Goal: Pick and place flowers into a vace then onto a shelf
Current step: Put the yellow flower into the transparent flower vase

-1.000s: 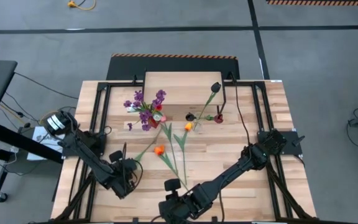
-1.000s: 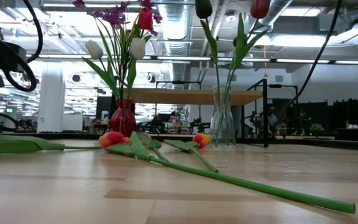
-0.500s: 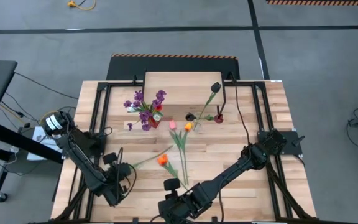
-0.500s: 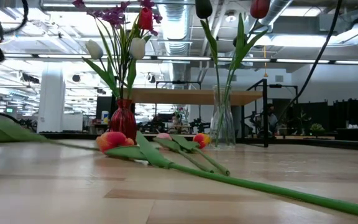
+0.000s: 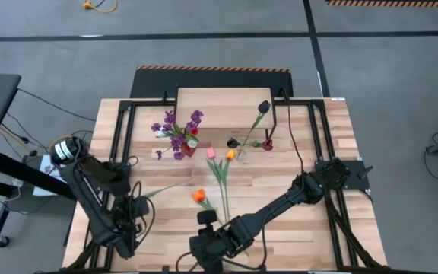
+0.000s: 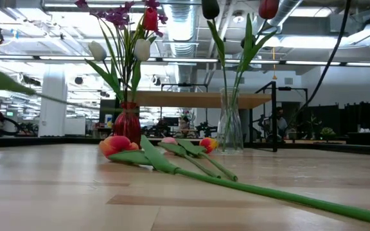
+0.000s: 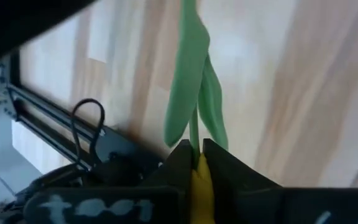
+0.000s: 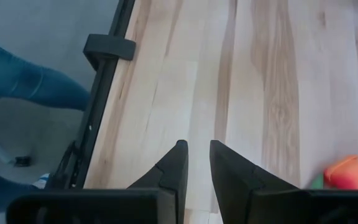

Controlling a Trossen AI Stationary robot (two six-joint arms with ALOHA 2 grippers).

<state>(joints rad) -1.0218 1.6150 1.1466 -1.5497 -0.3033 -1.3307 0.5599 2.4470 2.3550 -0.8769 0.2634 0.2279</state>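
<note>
High view first: the left tool (image 5: 130,221) sits at the lower left of the frame, over the near-left part of the bench (image 5: 318,221), and it has a flower (image 5: 160,191) by the stem. The left wrist view confirms it, fingers (image 7: 179,163) pinched tight on that thin green stem, long leaves (image 7: 191,68) hanging out ahead above the planks. Which colour bloom it carries, I cannot tell from here.

Down at the lower centre of the high view, the right tool (image 5: 207,236) hovers near the bench's front edge. Its own wrist view shows the fingers (image 8: 174,167) a narrow gap apart, nothing between them, bare wood underneath and an orange tulip (image 8: 347,172) just off at the lower right of that picture.

Middle of the high view: that orange tulip (image 5: 198,195) lies flat on the bench, and two more tulips, pink (image 5: 211,153) and orange-yellow (image 5: 230,154), lie further up with stems crossing towards the front.

Upper centre, the shelf (image 5: 223,106) stands at the back. A red vase (image 6: 127,122) packed with purple sprigs (image 5: 177,125) sits before it, and a clear glass vase (image 6: 229,131) holds a dark maroon tulip (image 5: 264,107) and a red one (image 6: 268,8). Low view shows both vases upright in front of the shelf (image 6: 201,99).
</note>
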